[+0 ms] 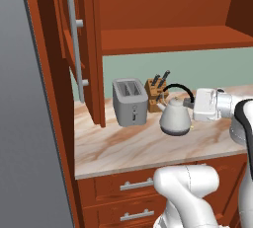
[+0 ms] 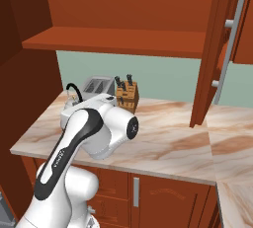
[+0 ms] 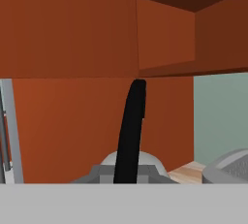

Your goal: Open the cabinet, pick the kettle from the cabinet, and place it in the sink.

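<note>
- One gripper [image 1: 189, 103] is clamped on the kettle [image 1: 175, 117], jaws together on the right foot of its thin black arched handle [image 3: 131, 131], near the lid.
- Seen from the left base camera, the kettle hangs at the gripper's 9 o'clock, upright and just above the marbled countertop [image 1: 128, 148], clear of the cabinet [image 1: 163, 10], whose door [image 1: 79, 49] stands swung open.
- Its handle arch runs along the jaws' line of sight, edge-on in the hand view, so the body should hang straight below the grip.
- No sink can be seen, so I judge the carry still lies ahead, sideways along the counter.
- Just at the kettle's 9 o'clock stand a boxy grey toaster [image 1: 130, 101] and, behind, a wooden knife block [image 1: 156, 94].
- Smooth silver-grey bell body; glossy veined stone; reddish wood.
</note>
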You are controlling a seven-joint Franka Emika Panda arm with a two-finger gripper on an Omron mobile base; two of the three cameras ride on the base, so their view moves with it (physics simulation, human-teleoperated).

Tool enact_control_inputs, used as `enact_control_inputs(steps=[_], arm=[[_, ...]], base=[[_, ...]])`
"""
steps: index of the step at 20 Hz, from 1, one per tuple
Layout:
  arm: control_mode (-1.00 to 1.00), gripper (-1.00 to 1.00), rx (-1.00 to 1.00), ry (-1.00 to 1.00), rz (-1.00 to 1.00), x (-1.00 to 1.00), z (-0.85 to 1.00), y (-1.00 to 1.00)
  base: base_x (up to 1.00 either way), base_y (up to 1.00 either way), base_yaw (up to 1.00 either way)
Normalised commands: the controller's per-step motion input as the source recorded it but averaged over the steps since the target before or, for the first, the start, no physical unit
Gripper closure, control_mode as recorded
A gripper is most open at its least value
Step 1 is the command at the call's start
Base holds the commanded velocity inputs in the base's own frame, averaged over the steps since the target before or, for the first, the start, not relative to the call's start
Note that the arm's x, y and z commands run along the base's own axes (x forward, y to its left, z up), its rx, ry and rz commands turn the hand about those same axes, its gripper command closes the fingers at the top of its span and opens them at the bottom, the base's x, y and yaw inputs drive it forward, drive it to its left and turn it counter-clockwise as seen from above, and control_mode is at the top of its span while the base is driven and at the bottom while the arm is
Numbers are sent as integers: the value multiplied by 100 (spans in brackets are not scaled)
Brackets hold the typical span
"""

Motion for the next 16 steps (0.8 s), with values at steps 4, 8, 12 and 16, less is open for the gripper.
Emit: enact_control_inputs(steps=[4, 8, 12, 16], arm=[[100, 100, 0, 0, 0, 0, 0, 0], [100, 100, 0, 0, 0, 0, 0, 0], [100, 100, 0, 0, 0, 0, 0, 0], [100, 100, 0, 0, 0, 0, 0, 0]], base=[[0, 0, 0], [0, 0, 0], [-15, 1, 0], [-50, 0, -8]])
